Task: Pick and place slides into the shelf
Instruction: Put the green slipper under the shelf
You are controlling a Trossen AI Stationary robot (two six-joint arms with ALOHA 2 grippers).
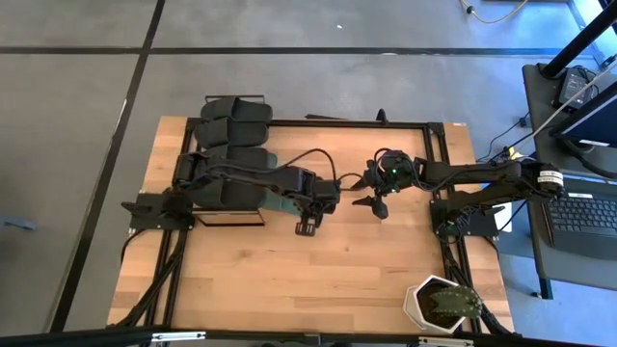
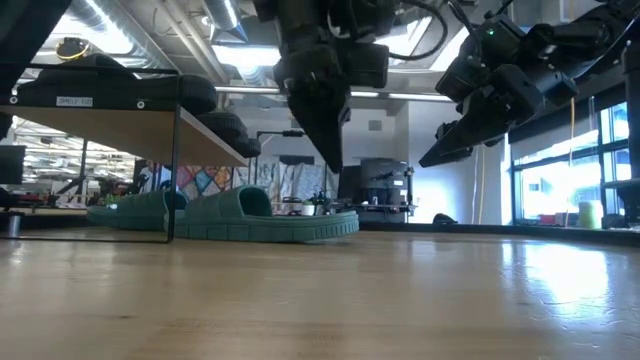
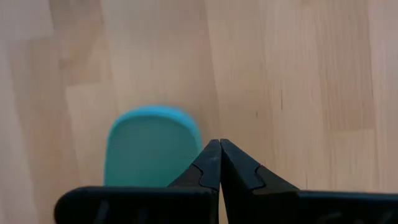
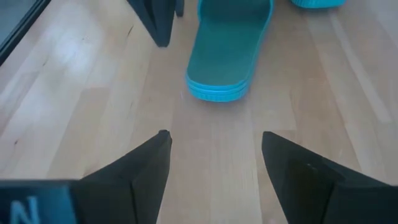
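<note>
Here the left tool hangs clenched and empty above the desk, beside a teal-green rubber slide lying by the black-framed wooden shelf. The right tool hovers released nearby, facing that slide.

The high view looks straight down; the low view looks level from the table's six-o'clock edge. Both close wrist views share the teal-green rubber slide lying on the tabletop.
</note>
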